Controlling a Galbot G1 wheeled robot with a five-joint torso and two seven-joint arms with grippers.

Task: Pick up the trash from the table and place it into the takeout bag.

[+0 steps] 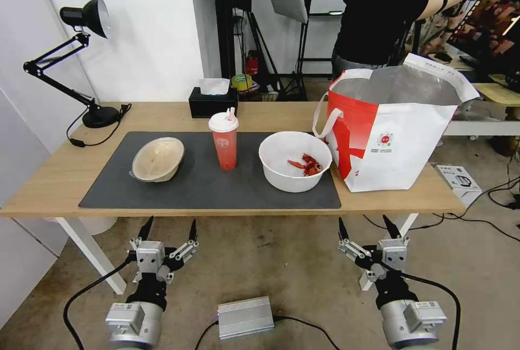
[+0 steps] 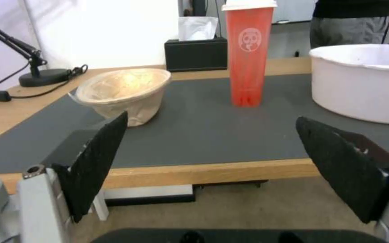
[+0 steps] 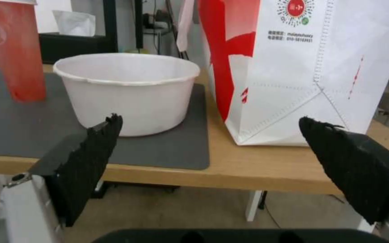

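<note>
Left gripper (image 1: 169, 227): is a little above and in front of the table's near edge, fingers (image 2: 99, 158) spread wide apart and holding nothing.
Table (image 1: 54, 176): its near edge runs just beyond both pairs of fingertips; the dark mat (image 1: 206, 187) covers the middle of the top.
Beige bowl (image 1: 157, 159): on the mat, beyond the left gripper's fingers and slightly toward their left side; well apart from them, standing upright on its base.
Red cup (image 1: 224, 141): upright on the mat with a white lid and a pink straw, farther in than the left gripper's right finger and off to its right; in the left wrist view it stands between the two spread fingers, far beyond them.
Tissue box (image 1: 213, 102): black, at the table's far edge, behind the cup.
White bowl (image 1: 295, 160): on the right end of the mat, red scraps (image 1: 306, 165) lying inside; it lies beyond the right gripper's left finger and slightly to its left, apart from it.
Right gripper (image 1: 369, 227): a little above and in front of the near table edge, fingers (image 3: 86, 162) wide apart, empty.
Bag (image 1: 401, 138): white and red, standing open on the bare wood just beside the white bowl, straight beyond the right gripper's fingers; silver lining shows at its mouth and a loop handle (image 1: 325, 117) hangs toward the bowl.
</note>
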